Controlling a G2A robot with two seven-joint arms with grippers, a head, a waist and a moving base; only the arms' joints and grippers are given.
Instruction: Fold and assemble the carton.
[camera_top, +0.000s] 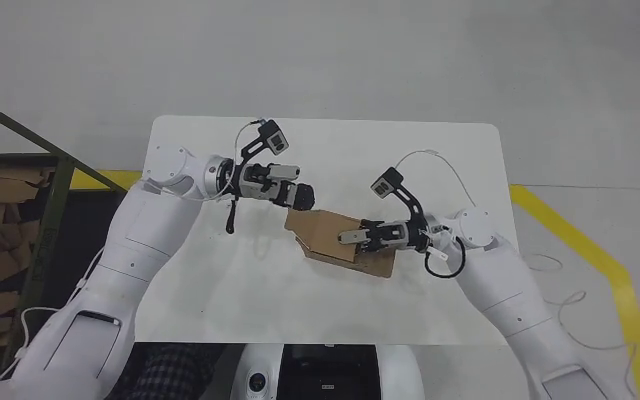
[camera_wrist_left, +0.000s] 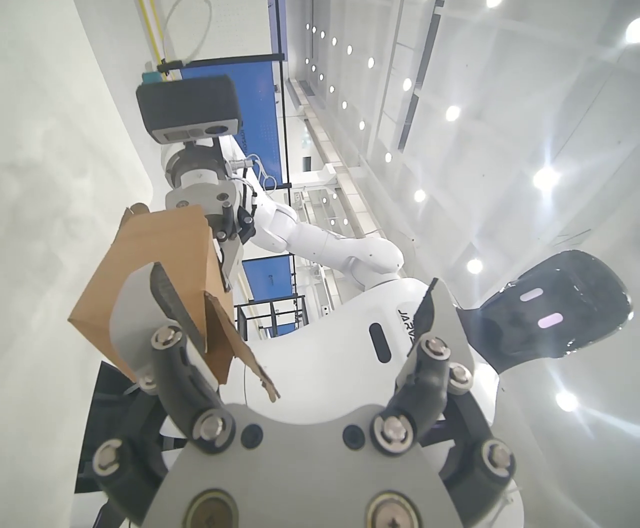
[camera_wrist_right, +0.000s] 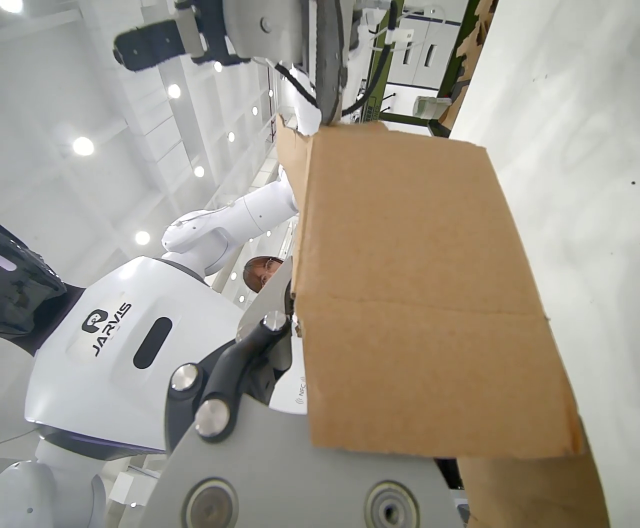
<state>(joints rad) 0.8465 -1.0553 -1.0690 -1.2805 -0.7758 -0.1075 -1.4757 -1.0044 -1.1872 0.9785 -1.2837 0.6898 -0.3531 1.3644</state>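
Cardboard held both arms' attention. From above, the brown carton (camera_top: 325, 232) sat over the middle of the white table (camera_top: 440, 150). Whether it rested on the top or was held just off it, I could not tell. The left gripper (camera_top: 303, 197) was at the carton's far corner on the robot's left side. The right gripper (camera_top: 350, 238) lay across the carton from the other end.

From the left wrist, the carton (camera_wrist_left: 150, 250) showed two panels meeting at a sharp fold, with a ragged flap (camera_wrist_left: 240, 350) sticking out near the camera. The left gripper (camera_wrist_left: 295, 285) had its jaws spread wide. One finger (camera_wrist_left: 170, 300) lay flat against the cardboard and the other stood well apart in open air. The right gripper (camera_wrist_left: 225, 250) was at the carton's far end, beside the panel edge.

From the right wrist, the carton (camera_wrist_right: 410, 280) stood close, one wall running straight into the right gripper's jaws. They were drawn narrow, pinching that wall. One finger (camera_wrist_right: 270, 300) sat just beside the cardboard's edge, and its partner was hidden behind the panel. At the carton's far corner the left gripper (camera_wrist_right: 235, 60) touched the cardboard with one finger (camera_wrist_right: 327, 85).
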